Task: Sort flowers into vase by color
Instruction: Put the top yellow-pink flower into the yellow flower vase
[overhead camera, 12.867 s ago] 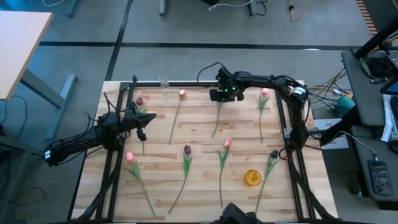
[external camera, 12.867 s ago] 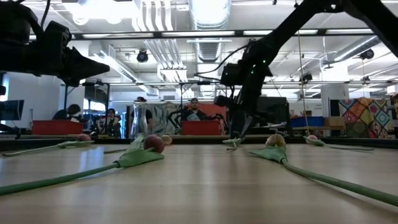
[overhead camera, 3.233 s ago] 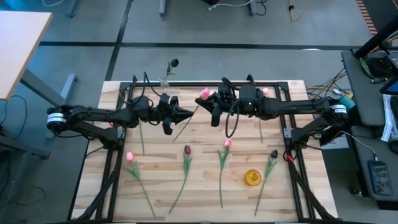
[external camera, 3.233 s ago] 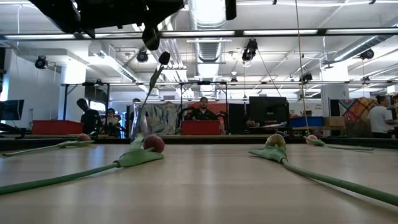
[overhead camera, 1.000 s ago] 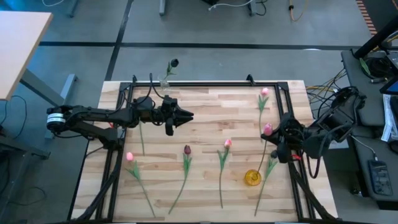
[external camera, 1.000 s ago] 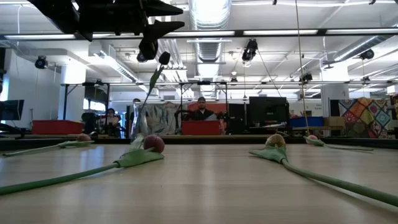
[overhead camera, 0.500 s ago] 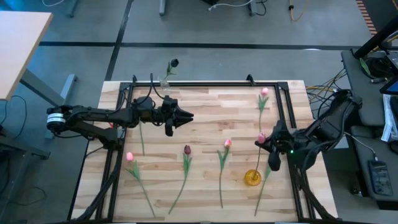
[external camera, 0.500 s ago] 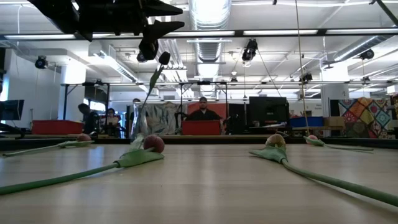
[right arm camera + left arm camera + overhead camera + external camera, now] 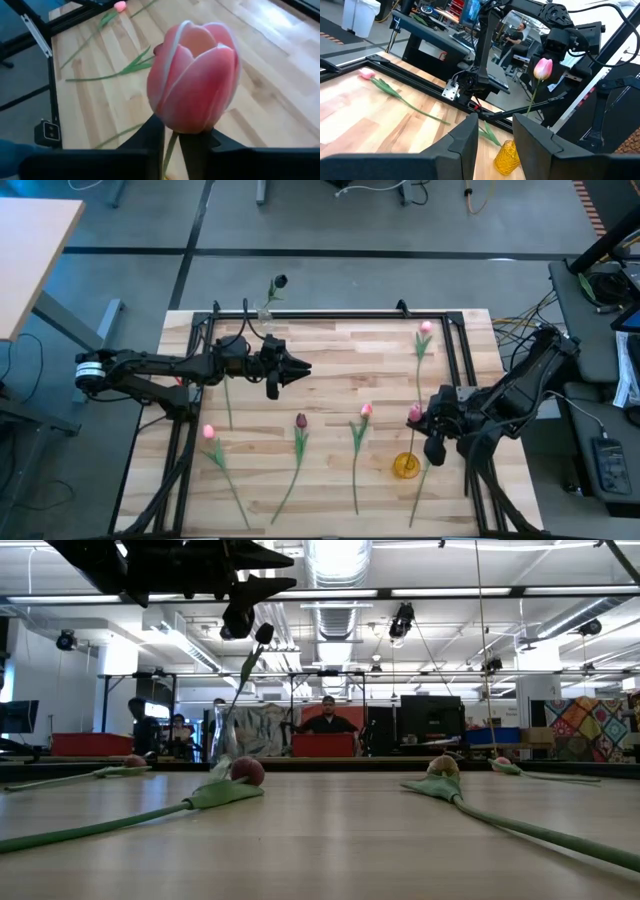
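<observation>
Right claw (image 9: 428,430) sits over the table's (image 9: 320,385) right side, just above the yellow vase (image 9: 405,465), with a pink tulip (image 9: 414,414) between its fingers. In the right wrist view the stem runs down between the two fingers (image 9: 147,135) right under the bloom (image 9: 192,77). They look close on the stem, but whether they're pinching or letting go can't be told.

Left claw (image 9: 290,367) hovers over the table's left-center, empty, jaws parted. Left wrist view looks between its fingers (image 9: 465,142) at the vase (image 9: 506,157) and the same tulip (image 9: 543,68).

Other flowers:
- dark tulip (image 9: 277,283) upright in a clear vase (image 9: 264,312) at the far edge
- dark tulip (image 9: 300,421), pink tulip (image 9: 366,410), pink tulip (image 9: 208,432) and pink tulip (image 9: 425,328) lying flat, well apart

Handling, judged: tulips are light with thin bendy stems, so a long free stem will sway. Gripping just under the head keeps the bloom steady but leaves the tail loose. The vase mouth is narrow and the vase looks light, so a sideways nudge could tip it.

Room: black frame rail (image 9: 452,370) runs just beside the right arm, so not much space that side. The table's middle is open between the lying stems.
</observation>
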`<state>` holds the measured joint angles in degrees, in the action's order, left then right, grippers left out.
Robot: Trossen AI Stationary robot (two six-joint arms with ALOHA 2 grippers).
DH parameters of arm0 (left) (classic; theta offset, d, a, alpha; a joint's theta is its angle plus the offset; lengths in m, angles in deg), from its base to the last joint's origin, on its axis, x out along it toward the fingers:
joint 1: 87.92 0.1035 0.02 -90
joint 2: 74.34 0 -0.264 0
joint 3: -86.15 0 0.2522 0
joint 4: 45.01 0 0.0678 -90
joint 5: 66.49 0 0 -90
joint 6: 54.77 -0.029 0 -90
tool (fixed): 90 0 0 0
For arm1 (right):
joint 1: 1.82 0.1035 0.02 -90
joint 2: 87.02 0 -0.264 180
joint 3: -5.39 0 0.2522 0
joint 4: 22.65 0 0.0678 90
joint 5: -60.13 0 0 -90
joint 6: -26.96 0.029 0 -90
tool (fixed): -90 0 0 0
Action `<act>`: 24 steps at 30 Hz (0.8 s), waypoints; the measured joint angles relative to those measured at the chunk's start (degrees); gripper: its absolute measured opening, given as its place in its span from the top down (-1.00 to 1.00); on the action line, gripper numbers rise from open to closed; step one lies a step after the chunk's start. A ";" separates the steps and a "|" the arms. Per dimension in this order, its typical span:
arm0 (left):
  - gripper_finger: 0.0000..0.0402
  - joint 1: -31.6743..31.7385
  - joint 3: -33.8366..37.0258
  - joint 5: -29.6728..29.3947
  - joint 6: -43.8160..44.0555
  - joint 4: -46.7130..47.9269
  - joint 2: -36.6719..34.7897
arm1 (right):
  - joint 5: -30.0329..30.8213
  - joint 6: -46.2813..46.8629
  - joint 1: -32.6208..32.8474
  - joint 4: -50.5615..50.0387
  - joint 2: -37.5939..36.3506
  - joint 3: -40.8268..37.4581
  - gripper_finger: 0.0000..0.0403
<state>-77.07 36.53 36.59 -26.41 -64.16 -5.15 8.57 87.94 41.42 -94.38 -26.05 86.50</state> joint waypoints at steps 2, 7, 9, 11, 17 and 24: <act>0.47 0.00 0.00 0.00 0.00 0.02 0.00 | -0.91 1.55 0.00 -0.01 -0.03 0.00 0.67; 0.47 0.00 0.00 0.00 -0.24 0.02 0.00 | -1.93 3.73 0.00 -0.01 -0.28 0.00 0.46; 0.47 0.00 0.00 0.00 -0.24 0.00 0.00 | -3.34 3.75 -0.02 -0.43 -0.31 0.32 0.39; 0.47 0.00 0.00 0.00 -0.26 0.00 0.00 | -3.88 3.74 -0.02 -0.44 -0.22 1.04 0.34; 0.47 0.00 0.00 0.71 -0.63 0.00 0.00 | -3.98 5.04 -0.02 -4.21 -0.24 3.67 0.25; 0.47 -0.02 0.00 1.22 -0.72 0.00 -0.02 | -4.20 5.09 -0.02 -9.87 -0.24 7.03 0.22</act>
<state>-77.09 36.53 37.81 -27.13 -64.16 -5.18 4.37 93.03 41.40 -104.25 -26.29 93.53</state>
